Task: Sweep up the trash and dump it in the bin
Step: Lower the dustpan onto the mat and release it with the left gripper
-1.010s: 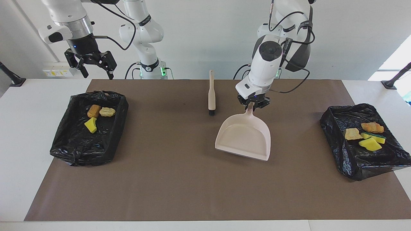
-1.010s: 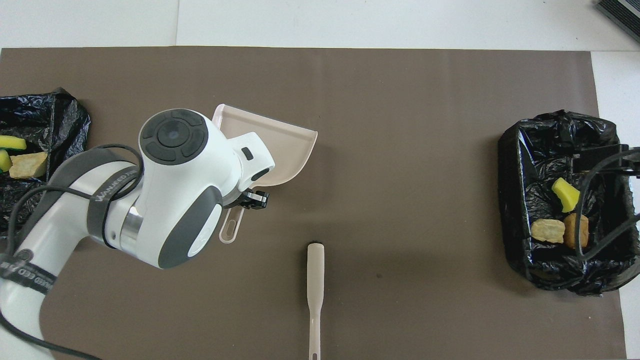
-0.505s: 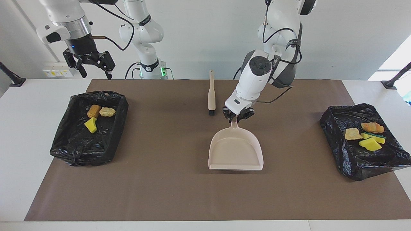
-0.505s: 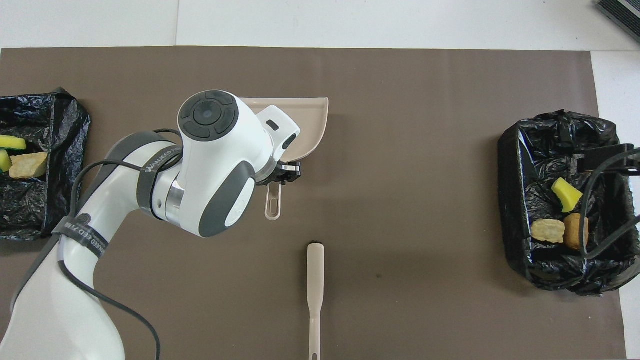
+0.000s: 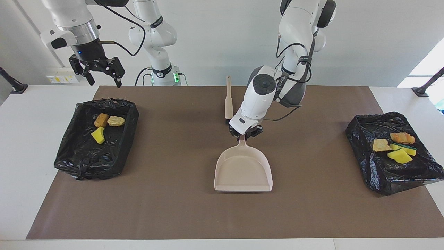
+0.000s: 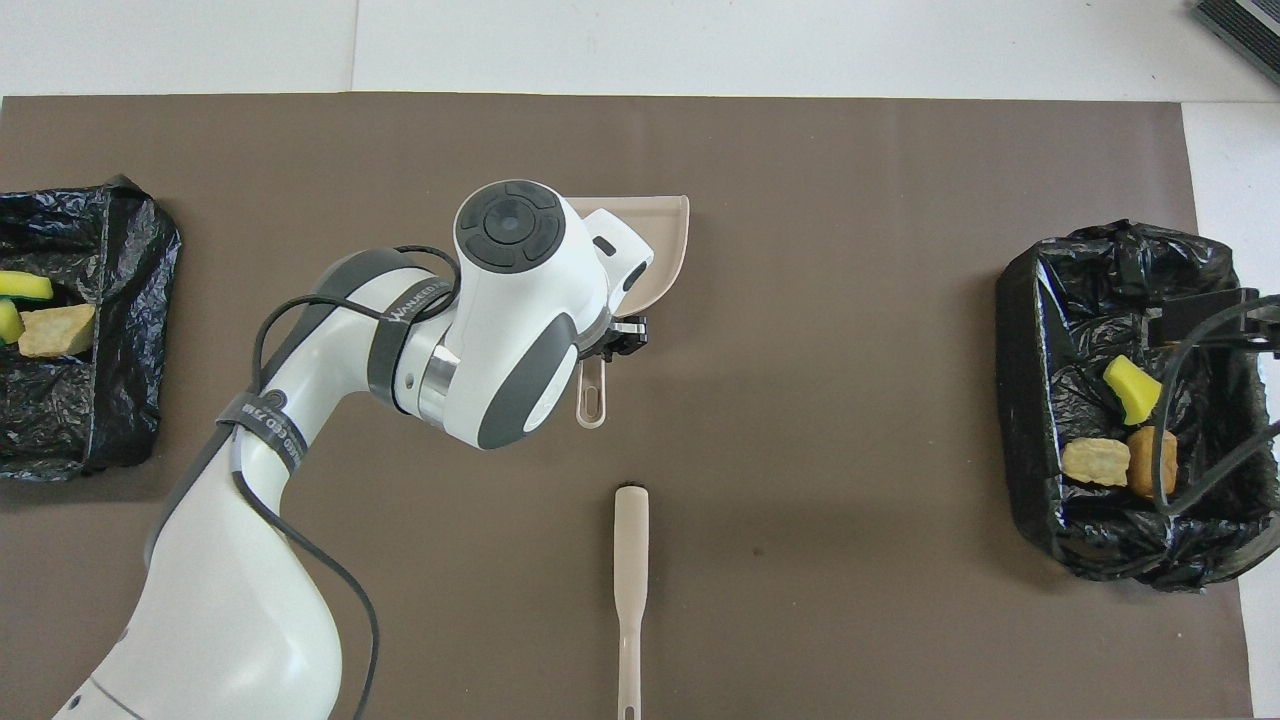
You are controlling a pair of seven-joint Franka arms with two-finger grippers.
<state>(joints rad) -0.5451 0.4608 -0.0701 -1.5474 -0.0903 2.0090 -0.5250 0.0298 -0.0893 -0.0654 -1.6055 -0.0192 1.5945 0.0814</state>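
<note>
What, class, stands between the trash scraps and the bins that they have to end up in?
Nothing visible does. The trash already lies in two black-lined bins, three scraps at the right arm's end, four at the left arm's. The left gripper holds the dustpan at mid-table; the right gripper waits.

From overhead, your left arm [image 6: 500, 300] hid most of the dustpan [image 6: 665, 235]; the picture's edge cut one bin [image 6: 90, 330].

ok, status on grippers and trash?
Left gripper shut on dustpan handle. Right gripper open, raised, waiting. Trash all in bins; none on mat.
</note>
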